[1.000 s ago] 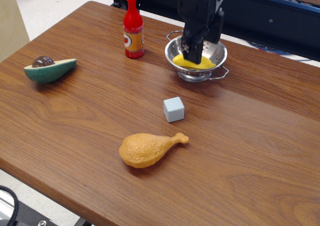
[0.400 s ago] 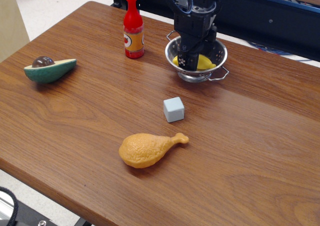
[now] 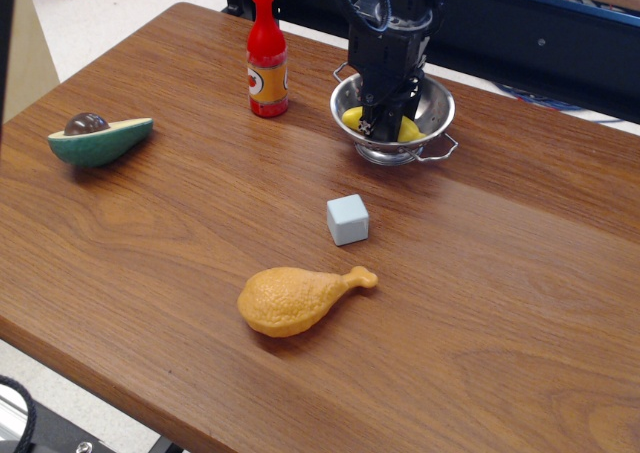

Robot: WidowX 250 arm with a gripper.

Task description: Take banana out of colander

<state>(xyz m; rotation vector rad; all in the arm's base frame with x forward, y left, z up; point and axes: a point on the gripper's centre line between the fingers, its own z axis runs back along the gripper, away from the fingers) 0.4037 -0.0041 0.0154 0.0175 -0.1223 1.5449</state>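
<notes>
Black pincer [image 3: 383, 123] lowered into the bowl, fingers straddling the fruit; whether merely apart around it or clamped on it cannot be told, since the dark body hides the tips. Small bright yellow plastic toy banana [image 3: 409, 130] lying low inside the small shiny perforated steel colander [image 3: 437, 101], yellow showing on both sides of the pincer, left and right. Long axis judged to run roughly left to right across the bowl, so crossing the line of the fingers rather than following it. Directly beneath the pincer, then, not off to one side: no sideways shift called for, only a closing and a straight lift clear of the rim. Only one arm present, already over the fruit. Task judged at the grasp stage, banana not yet out.

Colander standing upright on its ring base at the far side of the brown wood-grain bench [image 3: 520, 273], wire loop handles at its left far edge and right near edge. Just left of it, apart, a red plastic sauce bottle with orange label [image 3: 267, 56], upright. Nearer, well apart from the bowl, a small pale grey-blue cube [image 3: 347, 219]. Nearer again, an orange-tan toy chicken drumstick [image 3: 298, 299] lying flat, bone end pointing right. Far off at the left, a green halved toy avocado with brown stone [image 3: 99, 139].
</notes>
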